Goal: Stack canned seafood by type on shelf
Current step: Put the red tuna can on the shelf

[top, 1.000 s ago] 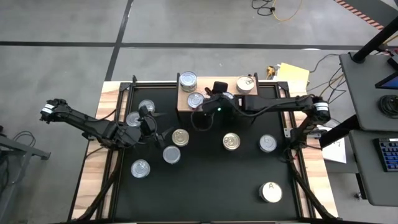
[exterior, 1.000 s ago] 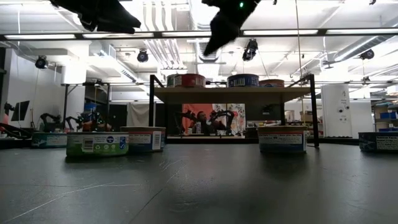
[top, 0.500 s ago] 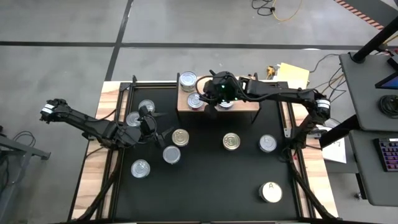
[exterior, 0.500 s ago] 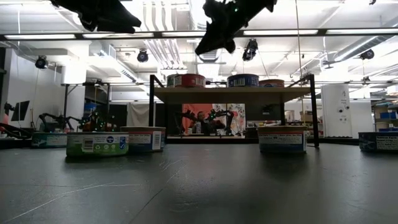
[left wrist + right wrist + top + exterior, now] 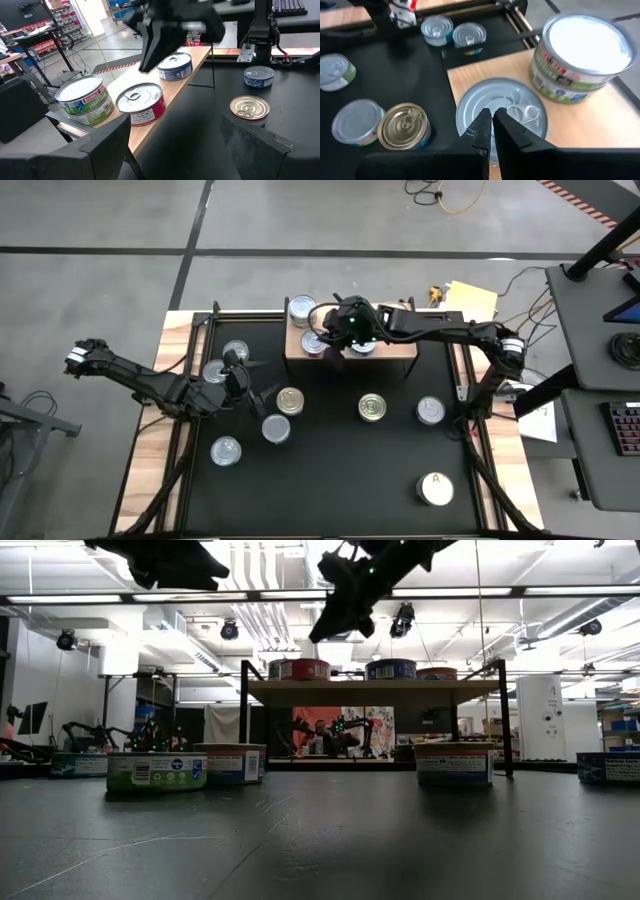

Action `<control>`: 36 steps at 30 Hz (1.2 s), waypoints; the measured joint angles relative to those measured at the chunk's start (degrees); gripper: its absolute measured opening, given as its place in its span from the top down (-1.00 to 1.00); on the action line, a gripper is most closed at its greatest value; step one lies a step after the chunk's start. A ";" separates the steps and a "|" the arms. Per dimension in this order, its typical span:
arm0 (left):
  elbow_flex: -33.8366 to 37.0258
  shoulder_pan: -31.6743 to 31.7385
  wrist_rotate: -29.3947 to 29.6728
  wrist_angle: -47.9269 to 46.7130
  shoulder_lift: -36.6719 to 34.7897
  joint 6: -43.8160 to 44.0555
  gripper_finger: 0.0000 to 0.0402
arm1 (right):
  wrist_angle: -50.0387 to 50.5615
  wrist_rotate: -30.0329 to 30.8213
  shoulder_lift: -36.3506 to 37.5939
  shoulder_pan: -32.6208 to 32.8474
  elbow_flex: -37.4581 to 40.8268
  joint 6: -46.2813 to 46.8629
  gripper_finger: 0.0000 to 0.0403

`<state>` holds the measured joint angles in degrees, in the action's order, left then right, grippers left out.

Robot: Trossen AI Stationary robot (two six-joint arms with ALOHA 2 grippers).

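Note:
The light wood shelf [image 5: 395, 345] stands at the table's far edge. On it are a green-labelled tin [image 5: 302, 308], a red-labelled silver-topped tin [image 5: 314, 343] and a blue-labelled tin [image 5: 175, 65]. My right gripper [image 5: 492, 125] is shut and empty. It hangs just above the red-labelled tin [image 5: 512, 107], clear of it in the low view [image 5: 322, 632]. My left gripper [image 5: 250, 385] is open and empty above the table's left part, among loose tins [image 5: 215, 370]. A gold-topped tin [image 5: 290, 401] stands near it.
Loose tins stand on the black tabletop: two silver ones near left [image 5: 276, 428] [image 5: 226, 450], a gold one in the middle [image 5: 372, 407], a silver one at the right [image 5: 431, 410], a white one marked "A" near right [image 5: 436, 488]. My right arm [image 5: 440, 332] crosses over the shelf's right half.
My right gripper has gone from the shelf's near edge toward the table's far edge and a little left. It now stands over the shelf above the red-labelled tin. The tins have not moved.

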<state>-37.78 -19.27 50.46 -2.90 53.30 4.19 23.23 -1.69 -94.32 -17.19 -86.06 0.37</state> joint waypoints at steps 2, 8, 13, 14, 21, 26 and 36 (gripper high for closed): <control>0.00 0.00 0.00 0.07 0.00 0.00 -0.44 | 0.02 -0.02 -0.94 0.04 0.00 -0.18 0.96; 0.00 0.00 0.00 0.09 0.00 0.00 -0.44 | 0.00 0.17 -2.37 0.04 0.02 -0.36 0.96; 0.00 0.00 0.00 0.09 0.00 0.00 -0.44 | -0.35 0.41 -3.45 0.04 0.02 -0.94 0.96; 0.00 0.00 0.00 0.10 0.00 0.00 -0.44 | -0.40 0.84 -3.72 0.04 0.02 -1.15 0.96; 0.07 0.00 0.00 0.09 0.00 0.00 -0.44 | 0.47 3.44 -4.12 0.04 0.02 -1.43 0.96; 0.07 0.00 0.00 0.09 0.00 0.00 -0.44 | 1.42 4.09 -4.09 0.04 0.02 -1.31 0.96; 0.11 0.00 0.00 0.09 0.00 0.00 -0.44 | 6.54 7.98 -3.66 0.07 -0.13 -0.92 0.95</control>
<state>-37.67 -19.27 50.46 -2.81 53.30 4.19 29.76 6.28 -97.97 -17.12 -86.19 -0.55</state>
